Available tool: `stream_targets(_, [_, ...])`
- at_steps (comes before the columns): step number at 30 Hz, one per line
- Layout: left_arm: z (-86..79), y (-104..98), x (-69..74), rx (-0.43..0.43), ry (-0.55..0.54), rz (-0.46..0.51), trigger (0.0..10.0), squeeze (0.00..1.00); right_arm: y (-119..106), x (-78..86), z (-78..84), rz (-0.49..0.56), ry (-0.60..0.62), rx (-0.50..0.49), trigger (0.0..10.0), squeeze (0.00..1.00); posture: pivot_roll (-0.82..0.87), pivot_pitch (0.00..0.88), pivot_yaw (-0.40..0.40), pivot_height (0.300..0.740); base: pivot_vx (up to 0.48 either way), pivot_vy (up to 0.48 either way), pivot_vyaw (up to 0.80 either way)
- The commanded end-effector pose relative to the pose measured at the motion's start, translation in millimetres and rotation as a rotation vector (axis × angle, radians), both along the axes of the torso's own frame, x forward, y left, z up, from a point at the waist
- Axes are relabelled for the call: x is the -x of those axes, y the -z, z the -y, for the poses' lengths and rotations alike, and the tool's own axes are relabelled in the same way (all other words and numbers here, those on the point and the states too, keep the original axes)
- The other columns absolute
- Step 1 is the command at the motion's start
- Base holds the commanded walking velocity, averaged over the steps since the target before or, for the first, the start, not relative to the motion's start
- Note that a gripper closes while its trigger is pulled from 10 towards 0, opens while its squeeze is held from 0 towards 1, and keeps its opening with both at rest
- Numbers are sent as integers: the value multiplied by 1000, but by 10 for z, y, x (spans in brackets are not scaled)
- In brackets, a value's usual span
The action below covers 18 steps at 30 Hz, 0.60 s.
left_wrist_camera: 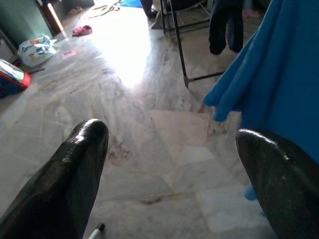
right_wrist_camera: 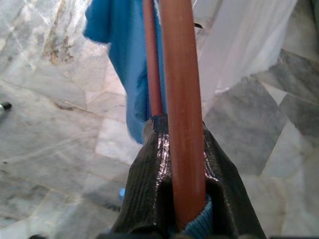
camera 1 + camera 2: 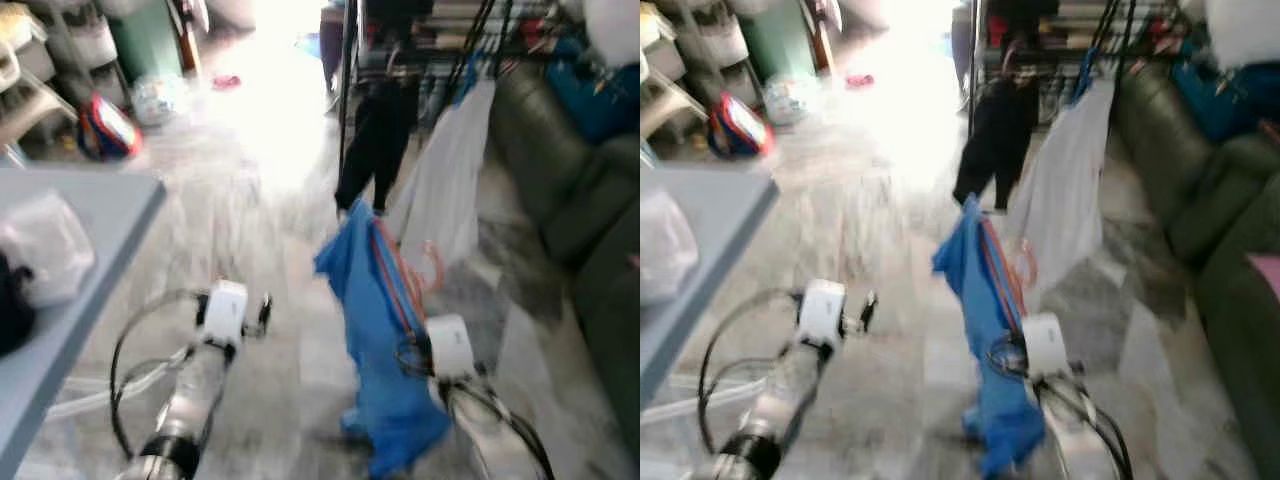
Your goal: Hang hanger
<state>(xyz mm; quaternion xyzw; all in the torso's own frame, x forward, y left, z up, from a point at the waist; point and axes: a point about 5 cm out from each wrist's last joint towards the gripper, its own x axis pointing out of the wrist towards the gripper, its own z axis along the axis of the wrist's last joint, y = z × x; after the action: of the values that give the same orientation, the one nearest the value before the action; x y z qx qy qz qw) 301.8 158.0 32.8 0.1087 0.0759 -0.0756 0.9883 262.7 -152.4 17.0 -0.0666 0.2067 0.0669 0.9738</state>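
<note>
Orange plastic hanger (image 2: 182,114), draped in a soft blue garment (image 3: 375,330), sits clamped in the right gripper (image 2: 184,199), near right, short of the far clothes rack (image 3: 420,40). It looks light, stiff and smooth; cloth may swing or slip. Left gripper (image 1: 174,174) gapes, holding nothing

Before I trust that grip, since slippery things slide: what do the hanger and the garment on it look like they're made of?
Orange-brown hanger: smooth round bar, slight sheen, probably plastic or coated. Blue garment: soft matte cloth, draping in folds. The right gripper has its jaws shut on the hanger.
</note>
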Motion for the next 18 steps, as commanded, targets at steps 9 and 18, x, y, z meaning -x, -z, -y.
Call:
stream_targets(9, [88, -2, 9, 11, 78, -1, 10000, 0, -43, 30, -2, 31, 2, -2, 10000, 0, -32, 111, 36, 740, 0, 0, 0])
stream_targets(18, [169, -11, 13, 40, 121, -4, 10000, 0, -26, 89, -34, 22, -43, 12, 10000, 0, -30, 138, 35, 740, 0, 0, 0])
